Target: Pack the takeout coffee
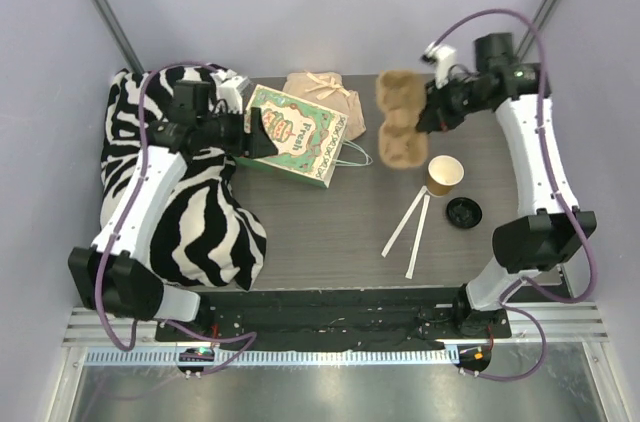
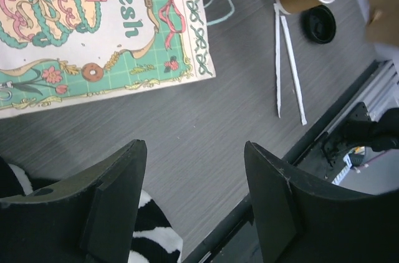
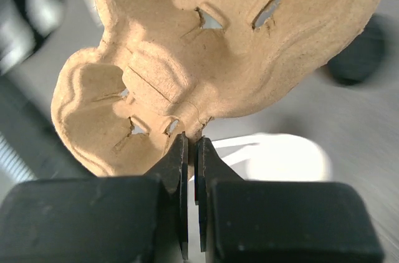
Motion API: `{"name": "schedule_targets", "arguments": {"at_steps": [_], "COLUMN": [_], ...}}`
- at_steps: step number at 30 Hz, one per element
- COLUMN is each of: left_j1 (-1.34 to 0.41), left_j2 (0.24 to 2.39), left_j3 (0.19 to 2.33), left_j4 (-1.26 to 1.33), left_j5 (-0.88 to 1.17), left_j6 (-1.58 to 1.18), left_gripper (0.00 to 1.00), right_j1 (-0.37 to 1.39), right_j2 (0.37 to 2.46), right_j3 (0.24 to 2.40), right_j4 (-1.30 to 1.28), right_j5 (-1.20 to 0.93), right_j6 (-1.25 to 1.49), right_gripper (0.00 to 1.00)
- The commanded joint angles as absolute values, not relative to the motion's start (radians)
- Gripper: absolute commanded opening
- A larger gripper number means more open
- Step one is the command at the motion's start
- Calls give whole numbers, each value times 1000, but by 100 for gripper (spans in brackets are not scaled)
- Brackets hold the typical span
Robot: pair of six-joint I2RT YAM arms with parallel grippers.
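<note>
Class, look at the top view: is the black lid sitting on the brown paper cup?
No: the black lid lies loose beside the paper cup, whose pale inside shows.

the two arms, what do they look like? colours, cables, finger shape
Both arms match. The left arm and right arm have white link shells with chunky black joints. A purple cable loops loosely along each one. The left gripper and right gripper are matte black, each with two thick fingers that taper to flat inner faces. No markings show.
</note>
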State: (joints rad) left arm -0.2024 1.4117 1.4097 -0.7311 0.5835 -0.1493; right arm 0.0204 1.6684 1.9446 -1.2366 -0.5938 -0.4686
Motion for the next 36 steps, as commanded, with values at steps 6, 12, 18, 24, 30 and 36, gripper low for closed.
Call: {"name": "schedule_targets", "arguments": {"at_steps": [6, 12, 18, 24, 30, 36], "left_j1": [-167, -351, -630, -813, -859, -868], "left_j2": [1037, 778, 751, 831, 867, 865], "left_j3": [1056, 821, 710, 655, 630, 615], "left_j4": [-626, -520, -293, -82, -41, -58], "left_j5": [890, 752, 580, 471, 489, 500], "left_j6": [233, 567, 739, 805, 873, 916], "left_gripper": [74, 74, 71, 53, 37, 34], "right_j1": [273, 380, 465, 500, 517, 517], "right_j2": [1652, 1746, 1793, 1865, 1878, 1875], "right_j3": [1589, 1497, 1410, 1396, 1385, 1376], "right_j4": [-1364, -1480, -1413, -1407, -1410, -1411], "right_j5": [-859, -1005, -1025, -1034, -1042, -1046], "right_j6": [-617, -755, -727, -723, -729, -733], "right_gripper": [1, 1, 1, 1, 1, 1]}}
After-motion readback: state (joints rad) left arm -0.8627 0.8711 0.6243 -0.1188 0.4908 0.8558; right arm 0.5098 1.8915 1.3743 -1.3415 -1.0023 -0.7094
